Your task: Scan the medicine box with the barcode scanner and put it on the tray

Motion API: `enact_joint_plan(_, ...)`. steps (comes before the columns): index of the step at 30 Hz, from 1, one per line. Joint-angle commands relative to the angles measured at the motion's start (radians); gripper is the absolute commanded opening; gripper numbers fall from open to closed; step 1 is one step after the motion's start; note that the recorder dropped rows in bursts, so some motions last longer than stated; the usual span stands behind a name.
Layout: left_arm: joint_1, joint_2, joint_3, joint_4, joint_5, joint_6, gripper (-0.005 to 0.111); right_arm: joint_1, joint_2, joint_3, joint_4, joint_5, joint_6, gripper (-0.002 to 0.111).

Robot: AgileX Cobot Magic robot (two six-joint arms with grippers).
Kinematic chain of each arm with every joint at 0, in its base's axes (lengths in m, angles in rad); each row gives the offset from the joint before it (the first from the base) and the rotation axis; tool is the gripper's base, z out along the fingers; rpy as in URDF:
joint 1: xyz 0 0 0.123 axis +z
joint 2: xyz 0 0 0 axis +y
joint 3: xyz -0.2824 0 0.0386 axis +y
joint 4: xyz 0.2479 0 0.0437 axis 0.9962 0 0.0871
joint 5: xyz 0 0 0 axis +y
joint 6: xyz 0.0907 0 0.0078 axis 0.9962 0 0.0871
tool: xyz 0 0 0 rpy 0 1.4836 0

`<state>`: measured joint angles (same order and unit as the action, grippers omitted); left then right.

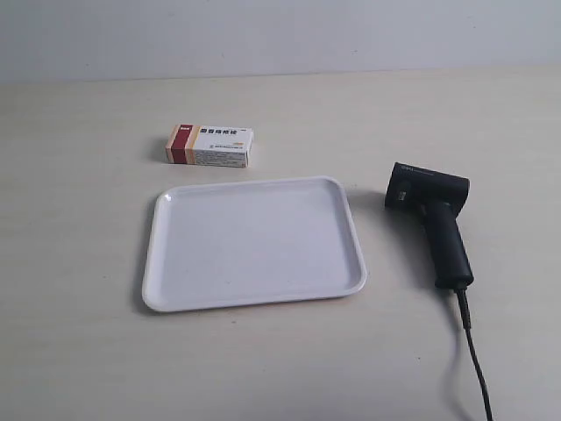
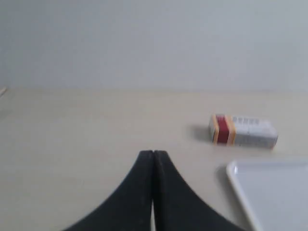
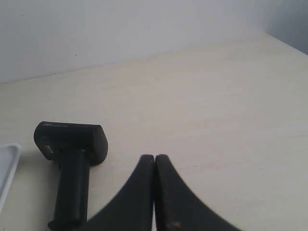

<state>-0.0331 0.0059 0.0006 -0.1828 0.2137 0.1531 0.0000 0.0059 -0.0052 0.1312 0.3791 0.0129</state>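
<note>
The medicine box (image 1: 210, 145), white with a dark red and tan band at one end, lies flat on the table just behind the white tray (image 1: 252, 241). To the tray's right lies the black barcode scanner (image 1: 435, 217), its thin cable (image 1: 473, 351) trailing toward the front edge. Neither arm shows in the exterior view. My left gripper (image 2: 153, 153) is shut with nothing in it; the medicine box (image 2: 243, 131) and a tray corner (image 2: 269, 192) lie ahead of it. My right gripper (image 3: 154, 157) is also shut and holds nothing, with the barcode scanner (image 3: 70, 163) lying beside it, apart.
A pale wall rises behind the light wooden table (image 1: 79, 193). A sliver of the tray rim (image 3: 8, 168) shows left of the scanner in the right wrist view.
</note>
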Motion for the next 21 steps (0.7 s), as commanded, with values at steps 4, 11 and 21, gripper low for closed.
enact_joint_plan(4, -0.006, -0.006, -0.001, -0.25, -0.441, -0.039, 0.0, -0.006, -0.006, 0.005, 0.0, -0.013, -0.003, 0.0)
enact_joint_plan(11, -0.006, -0.006, -0.01, -0.165, -0.498, 0.019, 0.0, -0.006, -0.006, 0.005, 0.0, -0.013, -0.003, 0.0)
enact_joint_plan(21, -0.006, 0.214, -0.36, -0.106, -0.288, 0.036, 0.0, -0.006, -0.006, 0.005, 0.0, -0.009, -0.003, 0.0)
